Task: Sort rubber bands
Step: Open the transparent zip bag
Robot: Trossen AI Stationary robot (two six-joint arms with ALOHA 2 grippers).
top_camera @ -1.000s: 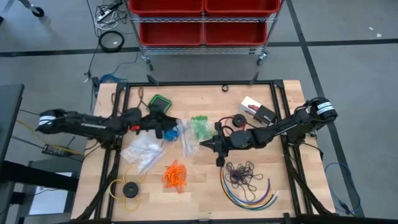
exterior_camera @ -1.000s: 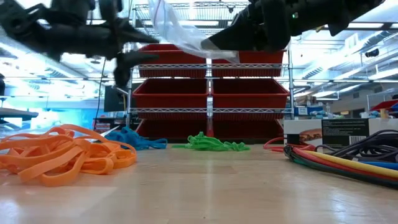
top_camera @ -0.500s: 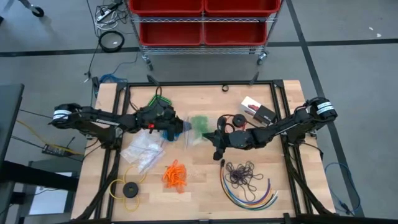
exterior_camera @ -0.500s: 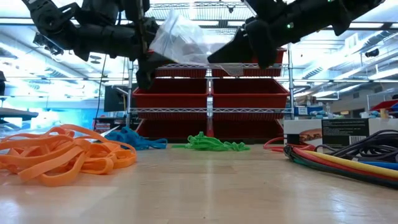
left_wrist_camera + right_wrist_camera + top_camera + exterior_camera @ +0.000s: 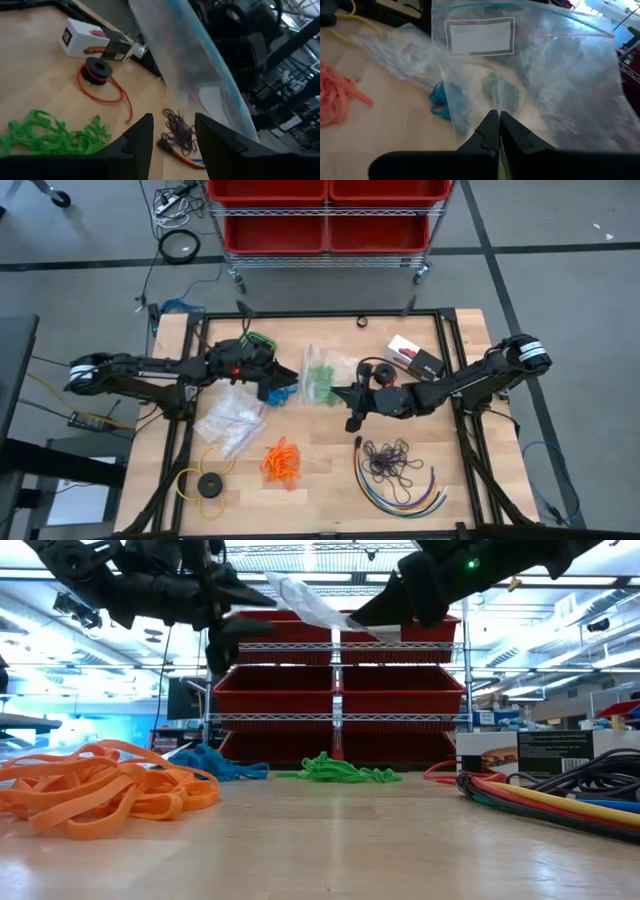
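The right gripper [image 5: 336,392] has its jaws clenched on the edge of a clear bag [image 5: 322,368] and holds it up above the tabletop [image 5: 320,470], over the green bands [image 5: 320,383]. In the right wrist view the bag [image 5: 530,75] hangs straight off the closed fingertips, with the green bands [image 5: 501,92] and blue bands [image 5: 440,97] visible through the plastic.

The left gripper [image 5: 290,372] sits just beside the bag, jaws released and holding nothing; its wrist view shows the two fingers [image 5: 140,142] apart, the bag [image 5: 195,65] rising ahead of them and not between them.

Compared with a second ago, the left arm has barely moved, its gripper still by the bag's side. The bag has shifted: earlier it hung between the blue and green bunches, now it stands over the green one and its top edge has dropped. The right gripper has edged back a little. No bands have moved.

This looks like the two arms setting up to spread the bag's mouth, so the sorting itself is not yet begun. The blue bands [image 5: 277,391] lie under the left gripper, the orange bands [image 5: 282,461] toward the near edge, the purple bands [image 5: 392,459] to the right near the cables [image 5: 405,493]. A second bag [image 5: 232,420] lies flat on the tabletop.
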